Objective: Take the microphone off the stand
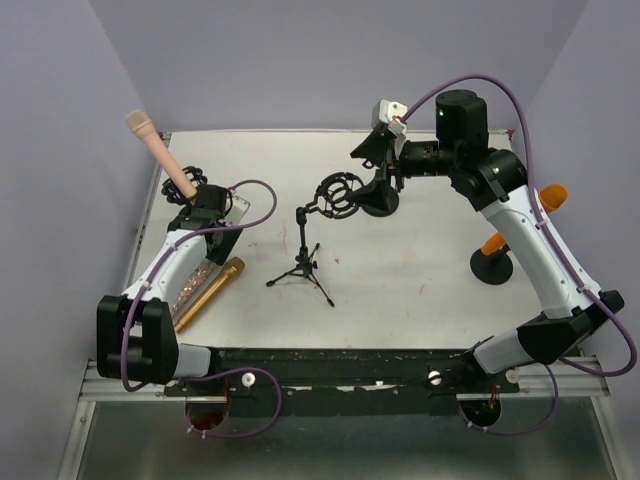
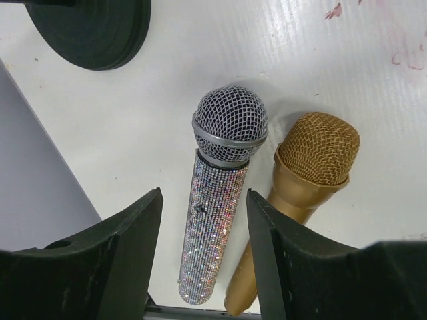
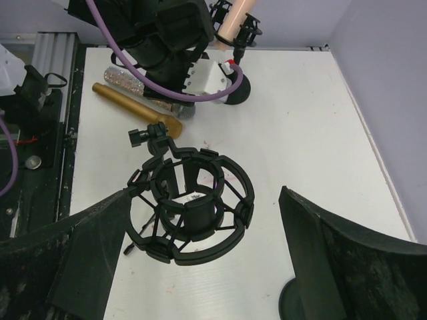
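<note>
A peach microphone (image 1: pixel 150 140) stands tilted in a black clip stand (image 1: pixel 190 185) at the far left; it also shows in the right wrist view (image 3: pixel 233 20). My left gripper (image 1: pixel 215 215) hangs beside that stand, open and empty (image 2: pixel 203 253), its jaws straddling a glittery silver microphone (image 2: pixel 213 220) that lies on the table beside a gold microphone (image 2: pixel 313 160). My right gripper (image 1: pixel 368 152) is open and empty (image 3: pixel 205 193), above an empty black shock mount (image 3: pixel 190 203) on a small tripod (image 1: pixel 303 265).
One orange microphone sits in a stand with a round black base (image 1: pixel 492 265) at the right. Another round black base (image 1: pixel 380 200) stands behind the shock mount. The peach microphone's stand base (image 2: pixel 93 30) is close ahead of my left gripper. Walls enclose the table's far side and both ends.
</note>
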{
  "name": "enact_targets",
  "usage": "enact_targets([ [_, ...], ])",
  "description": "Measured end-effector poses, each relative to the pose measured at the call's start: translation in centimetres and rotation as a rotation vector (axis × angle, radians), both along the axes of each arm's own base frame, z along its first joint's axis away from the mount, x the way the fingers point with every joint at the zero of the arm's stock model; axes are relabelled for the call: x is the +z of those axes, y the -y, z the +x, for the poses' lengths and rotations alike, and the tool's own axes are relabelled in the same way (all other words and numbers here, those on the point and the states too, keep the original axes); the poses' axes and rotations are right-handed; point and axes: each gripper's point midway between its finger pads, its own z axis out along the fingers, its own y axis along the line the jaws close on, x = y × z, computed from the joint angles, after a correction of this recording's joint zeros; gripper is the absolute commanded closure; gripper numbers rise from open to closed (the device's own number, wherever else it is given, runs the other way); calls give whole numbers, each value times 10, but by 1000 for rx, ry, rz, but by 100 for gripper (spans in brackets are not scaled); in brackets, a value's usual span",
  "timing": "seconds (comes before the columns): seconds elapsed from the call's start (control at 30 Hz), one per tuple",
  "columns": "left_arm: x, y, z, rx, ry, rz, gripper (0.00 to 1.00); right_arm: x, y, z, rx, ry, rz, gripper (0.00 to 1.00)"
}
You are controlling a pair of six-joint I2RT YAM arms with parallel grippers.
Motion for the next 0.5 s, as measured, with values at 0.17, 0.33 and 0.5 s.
enact_targets([
  [0.17,11,10,-3,-6,11,-35,38,0,-1,1,-1,-6,0,0],
  [0.33,42,39,-5,-72,80,-189,38,16,-3,12,-31,0,-1,0],
  [0.5,110,84,-15,-264,319,-411,37,49,1,22,-100,26,7,0],
])
